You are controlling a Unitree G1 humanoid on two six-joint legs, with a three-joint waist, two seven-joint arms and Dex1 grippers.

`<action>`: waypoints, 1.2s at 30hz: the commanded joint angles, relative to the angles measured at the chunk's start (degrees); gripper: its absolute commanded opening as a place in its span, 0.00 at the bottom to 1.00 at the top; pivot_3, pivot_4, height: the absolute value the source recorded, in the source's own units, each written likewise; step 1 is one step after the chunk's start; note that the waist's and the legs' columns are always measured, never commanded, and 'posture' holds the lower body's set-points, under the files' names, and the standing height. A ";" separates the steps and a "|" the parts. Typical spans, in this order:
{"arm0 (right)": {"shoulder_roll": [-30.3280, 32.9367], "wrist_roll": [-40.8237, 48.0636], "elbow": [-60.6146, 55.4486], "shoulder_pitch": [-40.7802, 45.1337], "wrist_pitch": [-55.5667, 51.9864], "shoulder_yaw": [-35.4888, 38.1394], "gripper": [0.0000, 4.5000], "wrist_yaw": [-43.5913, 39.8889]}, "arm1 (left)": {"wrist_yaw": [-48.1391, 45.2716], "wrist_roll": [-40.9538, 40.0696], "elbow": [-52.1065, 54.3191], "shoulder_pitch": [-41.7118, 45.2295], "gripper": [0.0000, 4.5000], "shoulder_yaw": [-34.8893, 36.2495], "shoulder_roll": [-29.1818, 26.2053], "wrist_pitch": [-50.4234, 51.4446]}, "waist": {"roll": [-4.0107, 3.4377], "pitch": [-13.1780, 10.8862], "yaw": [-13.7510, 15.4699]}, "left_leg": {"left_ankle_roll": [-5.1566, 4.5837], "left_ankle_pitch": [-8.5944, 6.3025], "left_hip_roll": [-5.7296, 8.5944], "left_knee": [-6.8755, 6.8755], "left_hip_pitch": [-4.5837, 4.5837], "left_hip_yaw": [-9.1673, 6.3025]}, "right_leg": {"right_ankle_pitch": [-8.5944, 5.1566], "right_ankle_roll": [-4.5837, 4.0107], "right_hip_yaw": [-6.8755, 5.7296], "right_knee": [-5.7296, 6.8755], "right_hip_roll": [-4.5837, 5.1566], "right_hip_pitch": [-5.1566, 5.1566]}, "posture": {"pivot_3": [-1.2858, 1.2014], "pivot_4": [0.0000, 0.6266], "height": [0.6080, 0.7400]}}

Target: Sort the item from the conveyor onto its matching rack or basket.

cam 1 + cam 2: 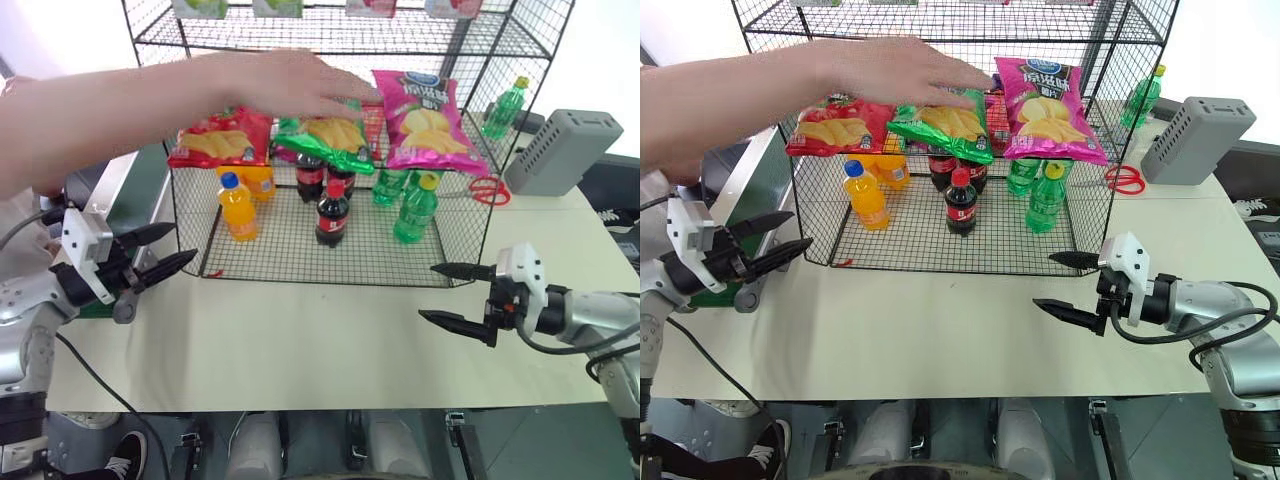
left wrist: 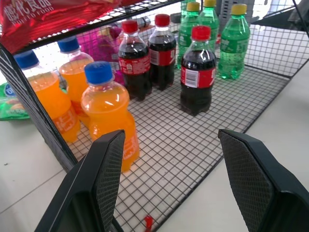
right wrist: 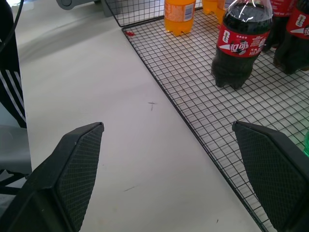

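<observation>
Both the left claw (image 1: 165, 250) and the right claw (image 1: 450, 295) hover wide open and empty over the table (image 1: 300, 340). The pink chip bag (image 1: 428, 120) lies on the wire rack's (image 1: 330, 30) middle shelf, long axis front-to-back, blue logo rearward; its print is unreadable.

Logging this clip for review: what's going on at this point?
A person's hand reaches over the chip bags on the black wire rack, above the green bag. The magenta-pink chip bag lies on the same tier, beside the red bag. The left gripper and right gripper hover open and empty over the table.
</observation>
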State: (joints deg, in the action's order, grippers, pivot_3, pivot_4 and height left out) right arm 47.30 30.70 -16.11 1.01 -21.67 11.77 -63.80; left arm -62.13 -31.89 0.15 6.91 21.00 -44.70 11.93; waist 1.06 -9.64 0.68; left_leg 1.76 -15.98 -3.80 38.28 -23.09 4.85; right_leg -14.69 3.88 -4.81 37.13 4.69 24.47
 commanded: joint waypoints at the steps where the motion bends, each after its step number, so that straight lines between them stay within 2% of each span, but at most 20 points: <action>1: -0.14 0.49 -1.44 1.25 0.52 1.14 0.99 1.21 | -0.11 -0.72 2.18 0.15 0.72 0.13 -0.08 0.07 | 0.00 0.00 0.01 | 0.00 0.00 0.00 0.00 0.00 0.00 | 0.00 0.00 0.00 0.00 0.00 0.00 | 0.52 0.24 1.00; 25: 0.22 0.50 -1.52 2.10 0.18 -1.23 0.99 0.70 | 1.23 -3.77 7.85 -4.65 0.72 2.40 -0.13 4.78 | 0.00 0.00 -0.02 | 0.00 0.00 0.00 0.00 0.02 -0.01 | 0.00 0.00 0.00 0.01 -0.01 -0.01 | 0.52 0.24 1.00; 36: -0.49 0.16 -0.67 4.04 0.59 -2.70 0.99 0.27 | 1.82 -3.00 7.92 -4.67 0.72 2.60 0.30 2.08 | 0.00 0.00 0.00 | 0.00 0.00 0.00 0.01 0.01 -0.01 | 0.00 0.00 0.00 0.01 0.00 -0.01 | 0.52 0.24 1.00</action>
State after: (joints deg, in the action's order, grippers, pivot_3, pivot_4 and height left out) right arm 47.01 30.56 -16.05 4.15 -21.89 8.91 -63.40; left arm -60.08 -34.39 6.65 1.93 21.59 -44.36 15.27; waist 1.06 -9.64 0.68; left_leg 1.76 -15.98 -3.80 38.29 -23.07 4.84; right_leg -14.69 3.87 -4.81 37.13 4.69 24.46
